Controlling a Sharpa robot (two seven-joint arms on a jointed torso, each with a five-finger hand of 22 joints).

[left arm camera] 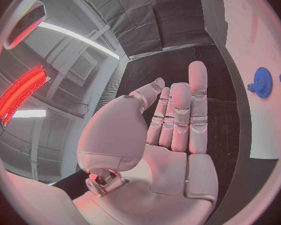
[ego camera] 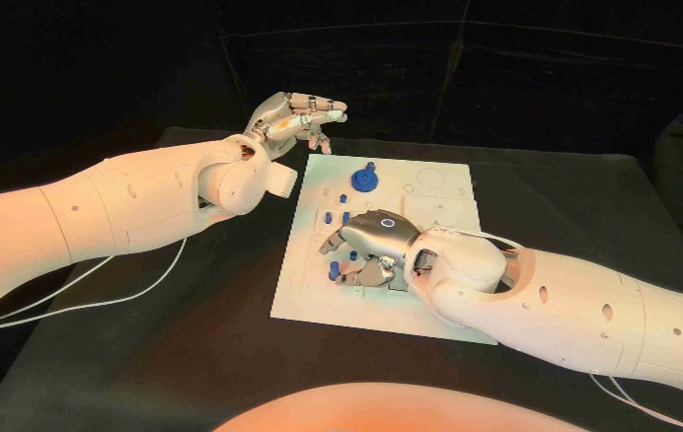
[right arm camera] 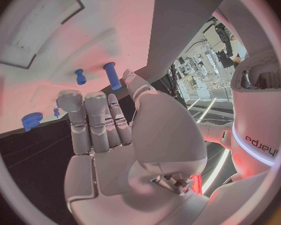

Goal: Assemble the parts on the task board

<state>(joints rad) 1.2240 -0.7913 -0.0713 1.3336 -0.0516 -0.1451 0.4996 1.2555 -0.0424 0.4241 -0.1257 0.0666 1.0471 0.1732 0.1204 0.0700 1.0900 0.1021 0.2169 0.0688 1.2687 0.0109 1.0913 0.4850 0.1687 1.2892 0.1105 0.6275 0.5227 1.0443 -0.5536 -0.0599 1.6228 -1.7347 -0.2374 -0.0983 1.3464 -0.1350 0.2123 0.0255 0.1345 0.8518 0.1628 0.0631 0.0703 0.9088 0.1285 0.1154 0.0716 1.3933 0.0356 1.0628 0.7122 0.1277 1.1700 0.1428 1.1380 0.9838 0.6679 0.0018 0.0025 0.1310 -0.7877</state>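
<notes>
- task board lies mid-desk, white plate; blue gear sits on it toward the far side, well apart from the right hand
- small blue pegs stand in a row along the board's left part; right wrist view shows two blue pins upright just beyond the fingertips
- progress, my read: early to middle. Gear and a few pegs look seated, more slots look unfilled; can't tell which parts are final
- right hand raised over the board's near-left part, fingers curled down; wrist view shows fingers fairly straight, nothing in the palm. Can't tell if the fingertips pinch a part
- left hand raised off the board's far-left corner over the black desk, fingers loosely together, holding nothing, touching nothing
</notes>
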